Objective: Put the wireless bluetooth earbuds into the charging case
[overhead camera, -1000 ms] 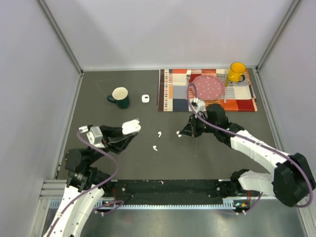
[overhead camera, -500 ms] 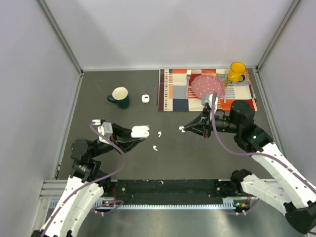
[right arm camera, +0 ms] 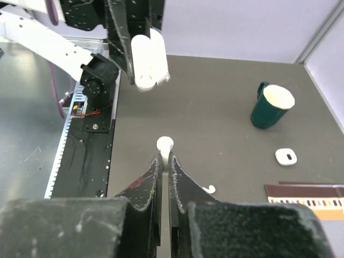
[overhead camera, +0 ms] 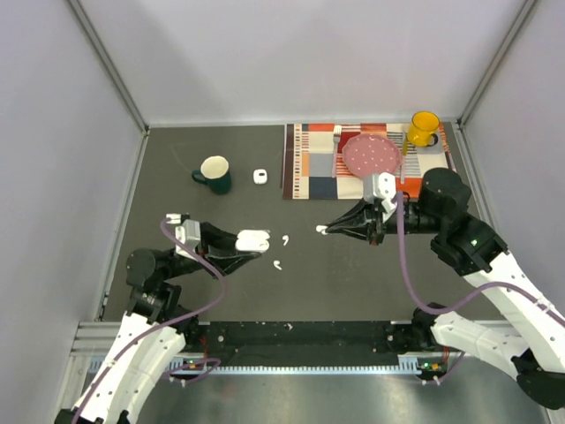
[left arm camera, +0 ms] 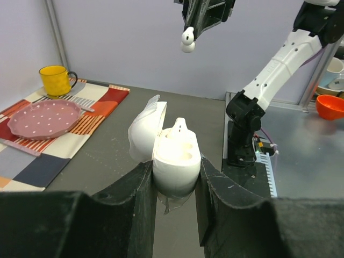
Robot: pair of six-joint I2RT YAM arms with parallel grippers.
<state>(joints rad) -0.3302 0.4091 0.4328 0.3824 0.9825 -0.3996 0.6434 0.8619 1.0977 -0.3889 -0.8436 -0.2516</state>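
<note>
While one earbud [overhead camera: 322, 230] is gripped, two earbuds [overhead camera: 285, 238] [overhead camera: 277, 264] lie loose.

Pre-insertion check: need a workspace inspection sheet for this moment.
Surface: dark grey table, no damage seen.
Job's things: open case held by left gripper; one earbud held by right gripper, in the air, apart from case; two earbuds loose on table.
Clutter: green mug, small white block, striped mat with pink plate and yellow mug.
Grippers: left shut on case; right shut on earbud.
Cables: purple cable loops off each arm, no snag seen.
Surroundings: pale walls, metal frame.
</note>
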